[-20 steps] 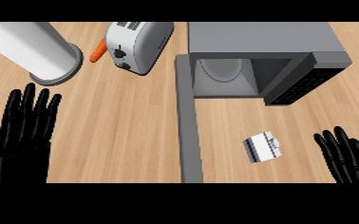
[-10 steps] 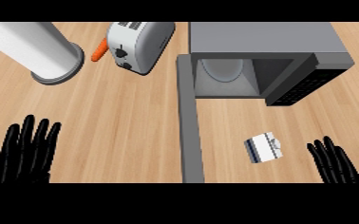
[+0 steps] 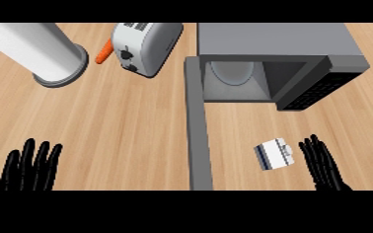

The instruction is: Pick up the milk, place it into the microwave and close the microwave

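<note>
Right hand (image 3: 325,167) at four o'clock, fingers (image 3: 315,150) straight and spread, holding nothing, just beside the milk (image 3: 274,154). The carton lies on its side on the tabletop (image 3: 131,123), at six o'clock of the microwave (image 3: 280,54), whose door (image 3: 197,128) hangs wide open. Left hand (image 3: 29,168) at eight o'clock, fingers straight, empty. Toaster (image 3: 144,47), carrot (image 3: 105,53) and a white cylinder (image 3: 40,52) sit toward eleven.
</note>
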Available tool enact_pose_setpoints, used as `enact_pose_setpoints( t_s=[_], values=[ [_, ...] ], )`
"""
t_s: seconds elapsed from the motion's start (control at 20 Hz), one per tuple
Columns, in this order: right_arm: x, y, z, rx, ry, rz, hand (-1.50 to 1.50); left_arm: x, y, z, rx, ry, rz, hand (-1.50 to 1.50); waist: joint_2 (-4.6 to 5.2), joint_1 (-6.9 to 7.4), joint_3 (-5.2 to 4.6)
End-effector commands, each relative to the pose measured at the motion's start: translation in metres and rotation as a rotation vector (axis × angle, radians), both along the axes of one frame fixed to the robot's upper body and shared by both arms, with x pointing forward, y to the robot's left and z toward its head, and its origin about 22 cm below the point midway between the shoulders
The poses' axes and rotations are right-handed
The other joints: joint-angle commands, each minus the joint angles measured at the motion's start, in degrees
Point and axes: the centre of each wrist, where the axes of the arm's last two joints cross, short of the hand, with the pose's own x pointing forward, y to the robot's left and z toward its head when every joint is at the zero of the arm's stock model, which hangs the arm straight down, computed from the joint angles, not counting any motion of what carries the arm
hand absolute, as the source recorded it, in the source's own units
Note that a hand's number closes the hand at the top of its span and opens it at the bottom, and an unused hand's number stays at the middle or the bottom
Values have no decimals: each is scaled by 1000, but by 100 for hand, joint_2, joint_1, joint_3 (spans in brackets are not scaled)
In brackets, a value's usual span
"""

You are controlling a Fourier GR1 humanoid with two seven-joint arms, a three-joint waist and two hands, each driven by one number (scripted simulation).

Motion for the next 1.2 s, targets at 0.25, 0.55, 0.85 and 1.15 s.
enact_pose_setpoints(
  t_s=[0.25, 0.55, 0.85, 1.15],
  values=[
    [31, -16, -42, -18, 45, -117, -150, -11, -4, -8, 0, 1, -9, -150, 7, -2, 1],
    [7, -43, -94, -64, 62, -151, -150, -19, -2, -21, 1, 0, 15, -150, 7, 7, 4],
    [30, -37, -120, -52, 25, -147, -150, -21, -3, -15, 4, 3, 17, -150, 7, 11, 4],
    [63, -47, -134, -72, 18, -140, -150, -25, 6, -8, -2, -18, -10, -150, 15, 34, 7]
  ],
)
